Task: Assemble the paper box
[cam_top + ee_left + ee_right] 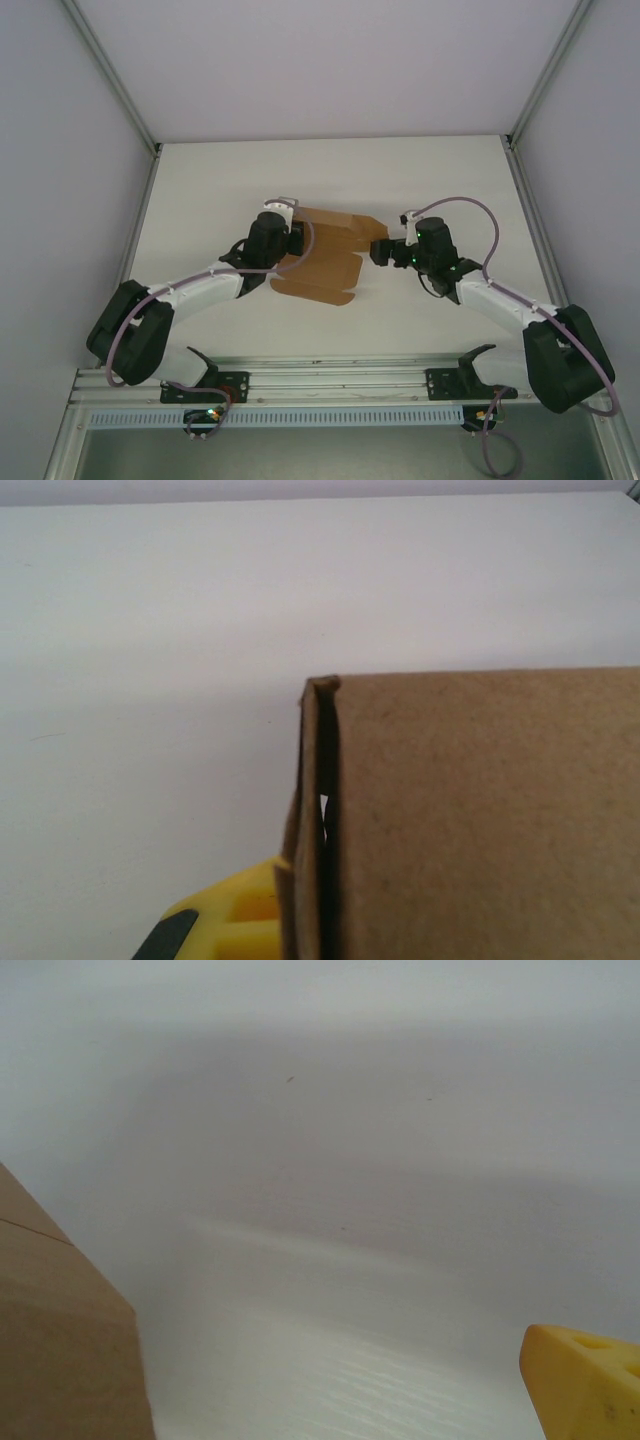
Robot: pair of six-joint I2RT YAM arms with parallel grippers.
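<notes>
— White table (200,200), pale grey walls (330,60) on three sides, and a metal rail (330,385) along the near edge carrying both arm bases. Where is the paper box (325,255)?

— Near the middle of the table, between the two grippers. It is plain brown corrugated cardboard, lying partly folded, with a rounded flap spread toward the near side.

— And the left gripper (292,240)?

— It sits at the box's left end. In the left wrist view the cardboard (480,820) covers the lower right, with a doubled edge standing upright. One yellow finger (225,925) touches that edge from the left. The other finger is hidden behind the cardboard, so I cannot tell whether the jaws are clamped on it.

— The right gripper (379,250)?

— It meets the box's right edge. Its wrist camera has a yellow finger (585,1380) in the far lower right corner and a corner of the cardboard (60,1350) at the lower left, well apart. The jaws look spread wide, holding nothing.
</notes>
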